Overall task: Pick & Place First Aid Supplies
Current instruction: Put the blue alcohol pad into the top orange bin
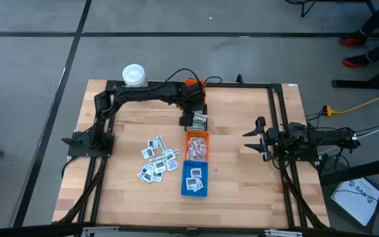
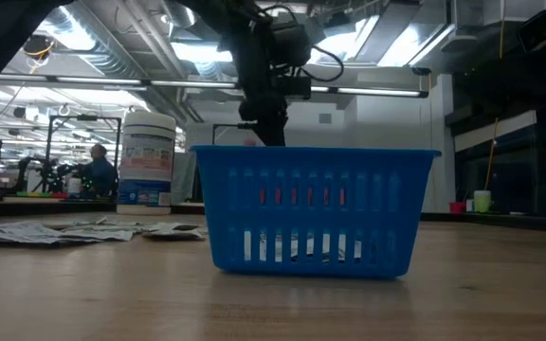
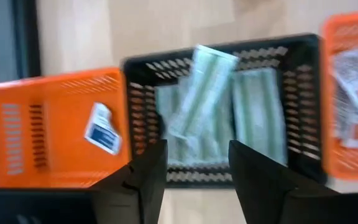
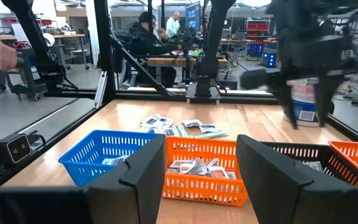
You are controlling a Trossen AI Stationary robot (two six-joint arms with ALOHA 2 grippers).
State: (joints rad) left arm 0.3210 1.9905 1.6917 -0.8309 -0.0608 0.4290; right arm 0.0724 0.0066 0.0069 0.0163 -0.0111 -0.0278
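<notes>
My left gripper (image 3: 194,180) hangs open over the black bin (image 1: 195,120), which holds pale green strips (image 3: 257,115). One strip (image 3: 201,87) lies slantwise on the others, with one end up at the bin's rim; nothing is between the fingers. Several loose white packets (image 1: 158,159) lie flat on the table, left of the bins. One orange bin (image 3: 55,124) holds a single blue-and-white packet (image 3: 102,129). Another orange bin (image 1: 197,145) and the blue bin (image 1: 195,176) hold packets too. My right gripper (image 1: 252,141) waits open at the table's right side.
A white tub with a blue label (image 1: 135,74) stands at the far left. The bins form a row down the table's middle, and black frame rails (image 1: 278,118) run along its sides. People sit at benches beyond the table (image 4: 146,31).
</notes>
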